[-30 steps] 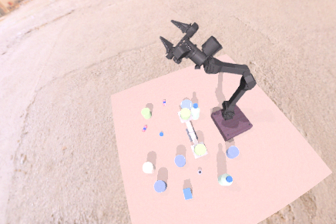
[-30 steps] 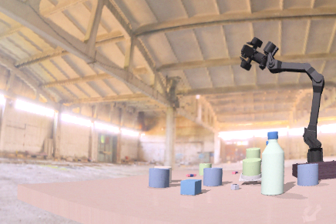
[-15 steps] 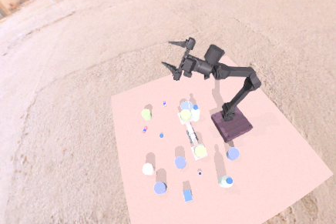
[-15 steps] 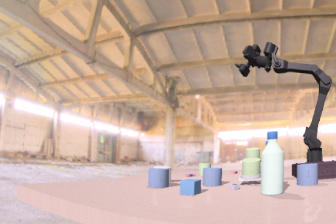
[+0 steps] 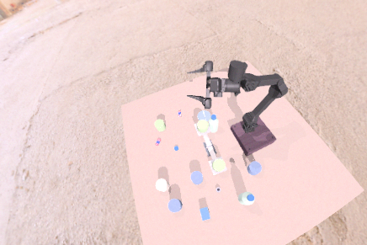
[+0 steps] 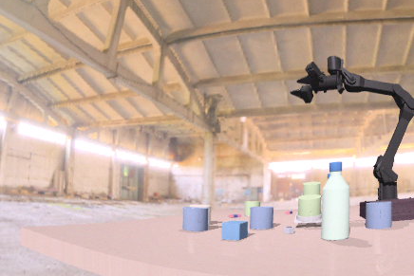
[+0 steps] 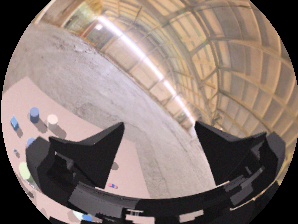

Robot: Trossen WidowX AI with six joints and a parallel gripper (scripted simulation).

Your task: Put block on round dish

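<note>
The small balance stands mid-table. One light green cup is on its near end and the other light green cup on its far end. In the exterior view the far cup stands clearly higher, so the beam looks tilted down towards the near cup. A pale blue disc, apparently the round dish, lies just behind the far cup, partly hidden. No block shows under either cup. My gripper is open and empty, high above the table's back part, touching nothing.
A capped bottle stands close beside the far cup; another bottle is at the front. Several blue cylinders, a white cylinder, a loose green cylinder and a blue cube stand around.
</note>
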